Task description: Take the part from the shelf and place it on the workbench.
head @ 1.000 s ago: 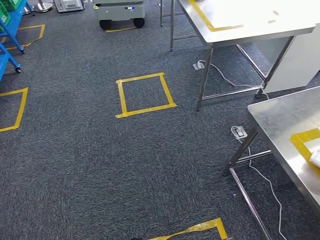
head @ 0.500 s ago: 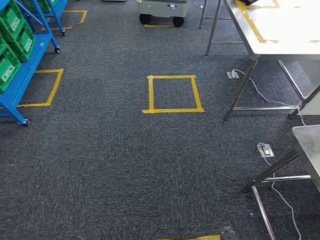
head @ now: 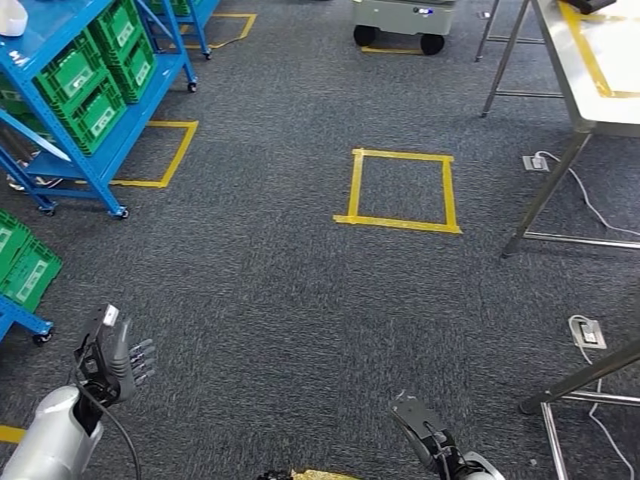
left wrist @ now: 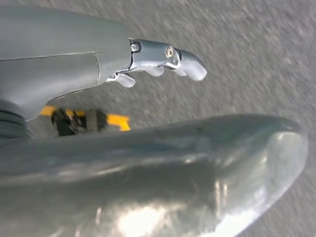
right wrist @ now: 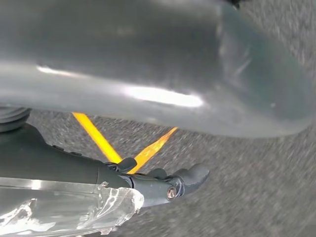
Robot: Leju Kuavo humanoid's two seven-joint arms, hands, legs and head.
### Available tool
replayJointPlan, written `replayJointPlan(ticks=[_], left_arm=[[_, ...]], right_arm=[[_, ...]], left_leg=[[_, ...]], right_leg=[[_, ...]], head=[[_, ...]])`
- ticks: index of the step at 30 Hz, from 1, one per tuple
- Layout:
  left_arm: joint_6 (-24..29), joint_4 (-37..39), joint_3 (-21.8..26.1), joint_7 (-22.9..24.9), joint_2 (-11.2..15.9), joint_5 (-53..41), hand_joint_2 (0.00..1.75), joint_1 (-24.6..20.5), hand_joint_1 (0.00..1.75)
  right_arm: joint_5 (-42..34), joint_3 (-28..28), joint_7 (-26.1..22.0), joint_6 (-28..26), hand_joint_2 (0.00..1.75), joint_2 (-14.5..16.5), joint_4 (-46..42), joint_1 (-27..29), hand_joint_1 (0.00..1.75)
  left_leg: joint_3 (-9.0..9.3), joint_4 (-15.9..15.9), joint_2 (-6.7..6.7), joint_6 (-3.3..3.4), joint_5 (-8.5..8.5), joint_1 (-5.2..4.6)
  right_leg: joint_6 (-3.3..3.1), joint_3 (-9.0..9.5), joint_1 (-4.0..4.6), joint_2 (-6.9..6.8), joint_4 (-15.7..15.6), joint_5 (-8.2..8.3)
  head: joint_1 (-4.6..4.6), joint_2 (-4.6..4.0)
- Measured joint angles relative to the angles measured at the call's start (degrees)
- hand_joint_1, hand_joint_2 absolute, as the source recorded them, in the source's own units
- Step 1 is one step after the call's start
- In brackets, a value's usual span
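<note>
Left hand (head: 113, 355) empty, fingers apart, over grey carpet (head: 272, 300); right hand (head: 423, 430) state unclear. Blue metal shelf (head: 90, 150) holds green plastic crates (head: 83, 85).

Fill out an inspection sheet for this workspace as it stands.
Surface: steel workbench at far right, yellow tape outline on top; grey carpet floor.
Job's things: blue shelf at left holding green bins; a white object on its top is cut off, cannot tell if it is the part.
Clutter: a dark object on the workbench.
Hands: left hand and right hand low over the carpet, fingers apart, holding nothing.
Cables: white cable from a floor socket under the workbench; second socket nearer.
Surroundings: yellow tape square on the floor; grey wheeled cart beyond.
</note>
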Motion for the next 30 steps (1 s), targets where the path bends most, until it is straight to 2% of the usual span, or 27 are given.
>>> replayJointPlan(ticks=[1, 3, 4, 5, 6, 7, 8, 9, 10, 12, 13, 14, 15, 16, 17, 19, 20, 21, 22, 23, 24, 25, 27, 28, 29, 30], left_arm=[[0.4, 0.0, -1.7, -0.1, 0.9, 1.0, 0.0, 0.3, 0.0], [1.1, 0.0, -4.7, -0.5, 2.3, 2.6, 0.0, 0.7, 0.0], [1.4, -0.1, -6.1, -0.6, 2.8, 3.3, 0.0, 0.7, 0.0], [1.7, -0.2, -7.3, -0.7, 3.3, 3.8, 0.0, 0.7, 0.0], [2.1, -0.3, -8.5, -0.7, 3.8, 4.4, 0.0, 0.9, 0.0], [2.6, -0.5, -9.4, -0.5, 4.2, 5.0, 0.0, 1.2, 0.0], [3.3, -0.7, -10.1, -0.4, 4.6, 5.6, 0.0, 1.6, 0.0], [4.0, -1.0, -10.8, -0.3, 5.0, 6.1, 0.0, 1.9, 0.0], [4.6, -1.2, -11.3, -0.3, 5.3, 6.6, 0.0, 2.1, 0.0], [5.2, -1.4, -12.3, -0.7, 5.7, 7.2, 0.0, 2.4, 0.0], [5.7, -1.4, -12.7, -1.0, 5.8, 7.5, 0.0, 2.6, 0.0], [6.7, -1.4, -13.0, -1.4, 5.8, 8.0, 0.0, 2.7, 0.0], [8.4, -1.4, -13.2, -2.1, 5.7, 8.6, 0.0, 2.8, 0.0], [11.1, -1.4, -13.2, -3.4, 5.5, 9.5, 0.0, 2.8, 0.0], [14.1, -1.4, -13.2, -5.1, 5.1, 10.6, 0.0, 2.7, 0.0], [20.3, -1.6, -12.7, -9.4, 4.0, 12.7, 0.0, 2.4, 0.0], [23.1, -1.7, -12.2, -11.8, 3.5, 13.7, 0.0, 2.5, 0.0], [25.8, -2.1, -11.6, -14.7, 3.0, 14.7, 0.0, 2.7, 0.0], [28.8, -2.9, -10.7, -18.1, 2.6, 15.8, 0.0, 3.3, 0.0], [31.7, -4.1, -9.5, -21.7, 2.0, 16.7, 0.0, 4.2, 0.0], [34.6, -5.8, -8.1, -25.2, 1.3, 17.1, 0.0, 5.4, 0.0], [37.3, -8.0, -6.6, -27.9, 0.2, 16.4, 0.0, 7.0, 0.0], [39.1, -13.8, -4.1, -32.3, -2.9, 11.5, 0.0, 12.4, 0.0], [37.3, -16.8, -2.9, -34.7, -4.8, 8.3, 0.0, 16.2, 0.0], [33.2, -19.2, -1.4, -37.6, -6.9, 5.1, 0.0, 20.2, 0.0], [28.2, -21.0, 0.8, -40.2, -9.2, 2.3, 0.0, 23.6, 0.0]], right_arm=[[0.3, -0.4, -0.3, 0.2, 0.0, 0.3, 0.0, 0.0, 0.0], [0.9, -1.1, -1.1, 0.5, 0.0, 0.7, 0.1, 0.1, 0.0], [1.2, -1.5, -1.2, 0.6, 0.0, 0.8, 0.2, 0.0, 0.0], [1.5, -1.8, -1.3, 0.7, 0.0, 1.0, 0.2, 0.0, 0.0], [1.7, -2.1, -1.1, 0.8, 0.0, 1.2, 0.2, -0.1, 0.0], [2.0, -2.4, -0.8, 0.8, 0.0, 1.3, 0.2, -0.2, 0.0], [2.2, -2.6, -0.6, 0.7, 0.0, 1.5, 0.1, -0.2, 0.0], [2.3, -2.9, -0.7, 0.5, 0.0, 1.7, 0.1, -0.2, 0.0], [2.4, -3.2, -0.9, 0.4, 0.0, 1.8, 0.1, -0.2, 0.0], [2.4, -3.7, -1.6, 0.2, 0.0, 1.9, 0.4, 0.2, 0.0], [2.3, -3.9, -1.8, 0.0, 0.0, 1.9, 0.6, 0.4, 0.0], [2.2, -4.1, -1.9, -0.6, 0.0, 2.1, 0.7, 0.6, 0.0], [1.9, -4.5, -2.1, -1.4, 0.0, 2.3, 0.6, 0.7, 0.0], [1.6, -5.0, -2.5, -2.7, 0.0, 2.7, 0.3, 0.8, 0.0], [1.2, -5.7, -2.9, -4.3, 0.0, 3.1, -0.2, 0.8, 0.0], [0.6, -7.7, -4.3, -7.4, 0.0, 4.0, -1.6, 0.7, 0.0], [0.3, -8.7, -5.3, -8.7, 0.0, 4.3, -2.4, 0.8, 0.0], [-0.1, -9.9, -6.8, -9.8, 0.0, 4.6, -3.3, 1.1, 0.0], [-0.6, -11.1, -8.6, -10.7, 0.0, 4.6, -5.1, 2.0, 0.0], [-1.3, -12.3, -10.8, -11.9, 0.0, 4.5, -7.7, 3.6, 0.0], [-2.4, -13.4, -13.1, -13.4, 0.0, 4.1, -11.2, 6.0, 0.0], [-3.8, -14.2, -15.6, -15.1, 0.0, 3.5, -15.2, 8.7, 0.0], [-6.7, -15.4, -19.7, -19.5, 0.0, 2.5, -22.2, 13.8, 0.0], [-7.7, -16.0, -21.0, -21.8, 0.0, 2.2, -25.6, 16.1, 0.0], [-8.4, -16.7, -21.7, -23.8, 0.0, 1.8, -29.1, 18.1, 0.0], [-8.9, -17.3, -22.2, -25.3, 0.0, 1.3, -32.6, 20.0, 0.0]], left_leg=[[1.04, -2.2, 0.34, -0.09, 1.76, 0.08], [5.0, -10.2, 2.77, -0.29, 5.58, 0.07], [6.55, -13.3, 3.82, -0.02, 6.62, 0.0], [7.4, -15.1, 4.52, 0.35, 6.98, -0.11], [7.58, -15.7, 4.39, 0.84, 6.81, -0.27], [7.47, -15.6, 3.55, 1.5, 6.77, -0.25], [7.44, -15.7, 2.9, 1.86, 6.74, -0.22], [7.44, -15.7, 2.2, 2.24, 6.75, -0.16], [7.48, -15.8, 1.54, 2.6, 6.8, -0.04], [7.49, -15.8, 0.06, 3.1, 6.81, -0.01], [7.5, -15.8, -0.75, 3.21, 6.8, -0.07], [7.5, -15.8, -1.61, 3.25, 6.79, -0.14], [7.52, -15.7, -2.48, 3.26, 6.79, -0.19], [7.55, -15.7, -3.34, 3.24, 6.8, -0.21], [7.6, -15.7, -4.2, 3.19, 6.83, -0.19], [7.54, -15.6, -5.76, 2.89, 6.94, -0.21], [7.4, -15.6, -6.43, 2.63, 7.05, -0.16], [7.23, -15.7, -7.06, 2.28, 7.21, -0.06], [7.09, -15.8, -7.7, 1.9, 7.4, 0.08], [6.99, -15.9, -7.75, 1.62, 7.46, 0.2], [6.81, -15.5, -6.72, 1.37, 7.02, 0.17], [6.23, -14.2, -5.05, 1.17, 5.9, 0.06], [3.66, -8.0, -1.35, 0.8, 2.02, -0.1], [1.96, -4.1, -0.62, 0.57, 0.08, -0.05], [0.67, -1.0, -0.33, 0.36, -1.09, 0.08], [0.18, 0.3, -0.16, 0.16, -1.22, 0.28]], right_leg=[[0.12, 0.11, -0.04, -0.78, 0.0, -0.17], [0.65, 0.42, 0.12, -2.25, 0.2, -0.7], [0.97, 0.37, 0.32, -2.92, 0.3, -1.04], [1.27, 0.41, 0.55, -3.58, 0.5, -1.36], [1.54, 0.54, 0.72, -4.25, 0.5, -1.64], [1.77, 0.73, 0.73, -4.91, 0.4, -1.82], [2.07, 0.95, 0.63, -4.87, 0.5, -2.12], [2.33, 0.74, 0.46, -3.87, 1.3, -2.76], [2.55, -0.19, 0.32, -2.32, 3.2, -3.92], [2.72, -4.02, 0.18, 0.9, 10.8, -7.28], [2.67, -6.3, 0.21, 1.5, 14.8, -8.56], [2.55, -8.06, 0.27, 1.76, 17.4, -8.92], [2.36, -8.86, 0.32, 1.92, 17.8, -8.12], [2.1, -8.52, 0.35, 2.2, 15.9, -6.27], [1.86, -7.18, 0.34, 2.93, 12.2, -3.83], [1.55, -3.89, 0.13, 5.62, 4.5, -0.35], [1.53, -2.83, 0.08, 6.52, 2.4, 0.32], [1.45, -2.37, 0.11, 6.8, 1.6, 0.38], [1.34, -2.18, 0.2, 6.12, 1.4, 0.47], [1.05, -1.99, 0.23, 5.44, 1.2, 0.62], [0.7, -1.71, 0.23, 4.7, 0.8, 0.77], [0.39, -1.38, 0.21, 3.85, 0.4, 0.88], [-0.02, -0.93, 0.2, 2.38, -0.1, 0.83], [-0.08, -0.83, 0.14, 1.76, -0.1, 0.67], [-0.07, -0.74, 0.02, 1.24, -0.1, 0.49], [0.02, -0.65, -0.1, 0.72, -0.1, 0.3]], head=[[-0.03, 0.0], [-0.09, 0.0], [-0.1, 0.0], [-0.06, 0.0], [0.01, 0.0], [0.12, 0.0], [0.21, 0.0], [0.27, 0.0], [0.33, 0.0], [0.48, 0.0], [0.5, 0.0], [0.51, 0.0], [0.52, 0.0], [0.51, 0.0], [0.52, 0.0], [0.49, 0.0], [0.49, 0.0], [0.46, 0.0], [0.45, 0.0], [0.46, 0.0], [0.31, 0.0], [0.19, 0.0], [-0.12, 0.0], [-0.21, 0.0], [-0.31, 0.0], [-0.39, 0.0]])
